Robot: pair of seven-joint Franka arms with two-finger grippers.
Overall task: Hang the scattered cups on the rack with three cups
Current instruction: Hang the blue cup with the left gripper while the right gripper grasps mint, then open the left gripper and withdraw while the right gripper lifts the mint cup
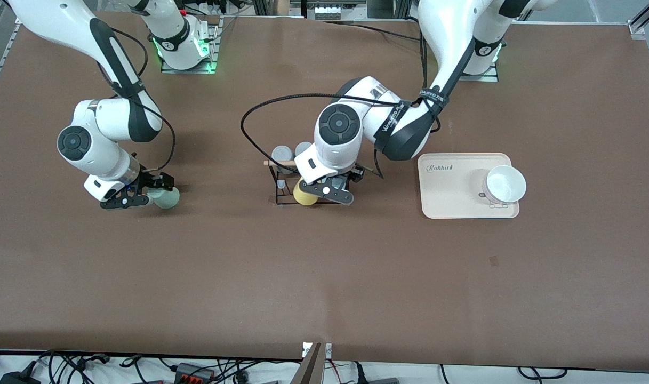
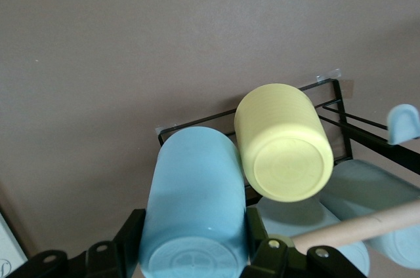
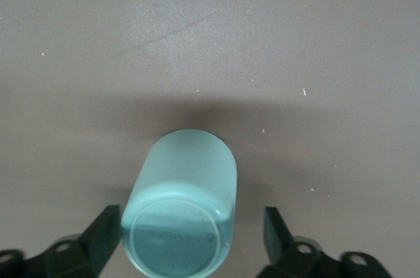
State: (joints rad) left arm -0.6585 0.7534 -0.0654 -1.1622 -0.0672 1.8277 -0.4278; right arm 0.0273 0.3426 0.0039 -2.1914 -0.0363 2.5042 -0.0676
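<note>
Matt brown table covering (image 1: 324, 277) with fine specks and a faint scratch, smooth matt plastic-looking cups in light blue (image 2: 190, 212), yellow (image 2: 282, 147) and mint green (image 3: 180, 216), thin black wire rack (image 2: 341, 127) with pale wooden rod (image 2: 357, 229), smooth beige tray (image 1: 447, 192).

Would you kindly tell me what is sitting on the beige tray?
On the beige tray, toward the left arm's end of the table, stands one white bowl. It looks empty. A small pale object pokes out beneath its rim; the bowl covers most of it, so I cannot identify it.
</note>
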